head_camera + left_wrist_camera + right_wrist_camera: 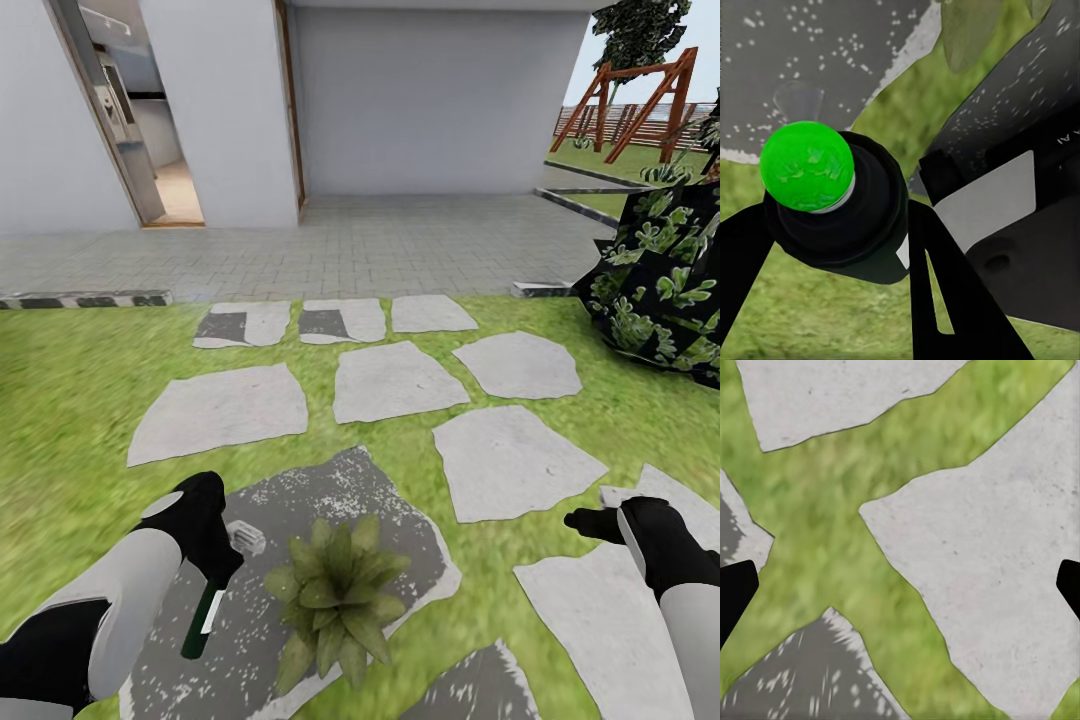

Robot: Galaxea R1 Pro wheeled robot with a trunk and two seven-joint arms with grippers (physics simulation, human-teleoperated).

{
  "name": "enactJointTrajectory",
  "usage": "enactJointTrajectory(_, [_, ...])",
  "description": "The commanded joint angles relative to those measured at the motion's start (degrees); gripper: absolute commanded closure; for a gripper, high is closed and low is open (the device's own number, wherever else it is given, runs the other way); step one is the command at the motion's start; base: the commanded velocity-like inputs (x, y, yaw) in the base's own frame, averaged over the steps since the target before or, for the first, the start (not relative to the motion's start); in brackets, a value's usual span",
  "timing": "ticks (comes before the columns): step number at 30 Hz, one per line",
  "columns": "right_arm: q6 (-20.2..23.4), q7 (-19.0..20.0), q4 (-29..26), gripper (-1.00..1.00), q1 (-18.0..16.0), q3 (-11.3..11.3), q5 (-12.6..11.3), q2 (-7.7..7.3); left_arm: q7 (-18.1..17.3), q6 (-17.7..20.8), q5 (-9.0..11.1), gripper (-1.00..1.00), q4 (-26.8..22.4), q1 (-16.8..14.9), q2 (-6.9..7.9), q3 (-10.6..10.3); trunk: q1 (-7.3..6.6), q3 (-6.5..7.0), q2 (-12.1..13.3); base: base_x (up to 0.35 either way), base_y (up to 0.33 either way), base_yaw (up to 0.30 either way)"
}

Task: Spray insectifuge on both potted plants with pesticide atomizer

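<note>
Pesticide atomizer [201, 622]: slim dark green bottle with a white label patch, held in your left gripper [215, 580], hanging tilted at about 7 o'clock in the head view; the left wrist view shows its green top [806, 166] clamped between the black fingers [945, 285]

Potted plant [335, 590]: low green rosette at 6 o'clock, just beside the bottle at its 3 o'clock side, standing on a speckled dark grey stone [300, 500]

Right gripper [592, 522]: at 4 o'clock, above a pale stepping stone [590, 610]; in the right wrist view its fingertips [735, 592] stand wide apart, released, nothing between them, over lawn [832, 510] and stone

Surroundings: more stepping stones [395, 380] at 12 o'clock, paved terrace [350, 250], white house wall [430, 100], dark leafy bush [665, 280] at 2 o'clock, wooden swing frame [640, 100]
</note>
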Motion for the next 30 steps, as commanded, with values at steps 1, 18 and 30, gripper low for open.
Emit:
enactJointTrajectory(1, [0.22,0.50,-0.08,-1.00,-0.06,-0.19,0.60,0.03,-0.43,0.30,-0.63,1.00,-0.08,-0.02,-0.05,0.44,-0.01,-0.05,-0.02,0.000,0.000,0.000])
enactJointTrajectory(18, [0.22,0.50,-0.08,-1.00,-0.02,-0.19,0.60,0.04,-0.42,0.30,-0.63,1.00,-0.09,-0.02,-0.07,0.44,2.85,-2.38,-5.24,0.000,0.000,0.000])
enactJointTrajectory(30, [0.22,0.50,-0.08,-1.00,-0.02,-0.19,0.60,0.03,-0.42,0.30,-0.63,1.00,-0.09,-0.02,-0.05,0.52,3.29,-3.32,-6.04,0.000,0.000,0.000])
